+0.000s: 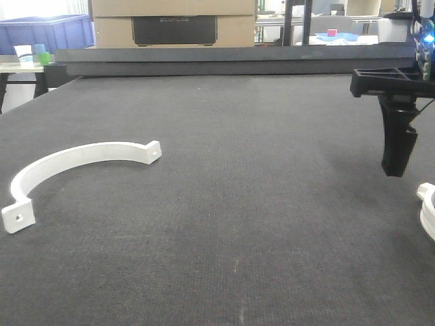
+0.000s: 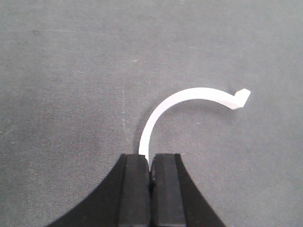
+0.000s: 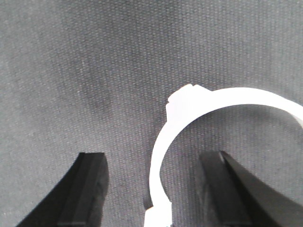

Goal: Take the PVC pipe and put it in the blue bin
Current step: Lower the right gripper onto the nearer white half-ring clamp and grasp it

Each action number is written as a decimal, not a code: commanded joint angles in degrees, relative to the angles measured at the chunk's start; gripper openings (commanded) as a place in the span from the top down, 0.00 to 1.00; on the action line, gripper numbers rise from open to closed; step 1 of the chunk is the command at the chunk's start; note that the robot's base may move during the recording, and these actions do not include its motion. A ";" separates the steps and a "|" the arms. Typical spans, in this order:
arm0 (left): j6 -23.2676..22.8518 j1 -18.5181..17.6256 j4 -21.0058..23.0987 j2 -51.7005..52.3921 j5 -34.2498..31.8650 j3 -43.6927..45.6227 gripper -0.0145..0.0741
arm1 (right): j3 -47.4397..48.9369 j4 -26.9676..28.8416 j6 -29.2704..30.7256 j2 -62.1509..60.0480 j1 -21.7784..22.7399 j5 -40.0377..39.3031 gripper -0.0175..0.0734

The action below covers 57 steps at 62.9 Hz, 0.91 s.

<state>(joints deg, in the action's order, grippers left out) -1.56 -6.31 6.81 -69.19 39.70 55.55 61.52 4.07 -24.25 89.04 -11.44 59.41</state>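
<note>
PVC pipe [image 3: 158, 170]: white ring-rimmed piece with a small lug, lying at the worktop's right edge, toward the front. Likely light, stiff, slick plastic. Best pinched across the thin rim, clear of the lug. Right gripper [image 3: 152, 161] released, fingers straddling the rim from just above. Left gripper [image 2: 150, 163] clenched on nothing, over the white strap [image 2: 189, 94].

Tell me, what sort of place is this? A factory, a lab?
Most likely a robotics lab or workshop. The robot's black right gripper hangs over a grey felt-covered table. A blue bin and a cardboard box stand behind it, with metal framing further back.
</note>
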 commanded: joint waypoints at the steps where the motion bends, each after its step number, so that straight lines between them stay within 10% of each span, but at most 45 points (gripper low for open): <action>1: 0.05 -0.43 0.44 0.10 0.04 -0.09 0.96 | -1.05 -0.24 -1.13 -0.02 -0.07 -0.95 0.49; 46: 0.05 -0.43 0.33 0.10 3.09 -0.09 0.96 | -3.68 0.30 -3.81 4.97 -0.07 -4.44 0.50; 57: 0.05 -0.43 0.33 0.10 3.09 -0.09 0.96 | -3.68 0.30 -3.81 5.11 -0.07 -4.23 0.64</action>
<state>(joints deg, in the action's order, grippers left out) -1.56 -6.30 6.81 -69.19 42.93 55.55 58.14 4.50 -27.95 94.12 -11.44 55.19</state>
